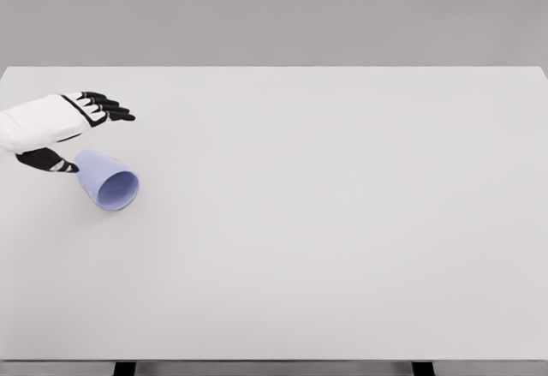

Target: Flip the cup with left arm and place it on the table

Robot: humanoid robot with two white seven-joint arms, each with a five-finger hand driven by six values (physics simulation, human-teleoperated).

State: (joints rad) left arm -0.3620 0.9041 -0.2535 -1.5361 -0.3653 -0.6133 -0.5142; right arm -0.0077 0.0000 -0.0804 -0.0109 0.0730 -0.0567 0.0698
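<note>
The cup point(109, 182) lies on its side on the table point(342, 222), with its open mouth turned toward the camera and slightly right, and its closed base pointing back and left. It is a smooth, pale lavender tumbler with a slight taper, widening toward the rim, and no handle shows. The finish looks matte and plastic-like, so I would expect it to roll easily if nudged. Just behind the cup's base is the left hand point(73, 132), reaching in from the left edge. The hand is spread wide and holds nothing: the dark fingers point(110, 109) stretch out flat above and beyond the cup, while the thumb point(53, 162) hangs lower, close to the base; whether it touches I cannot tell. That stance, fingers over and thumb under, reads like a hand set up to close around the cup's narrow end, which would allow a wrist turn to stand it upright. The hand's shell is glossy white with black jointed fingers. Around the cup the table spreads as a plain, pale grey, matte slab. The right arm is not in view.
</note>
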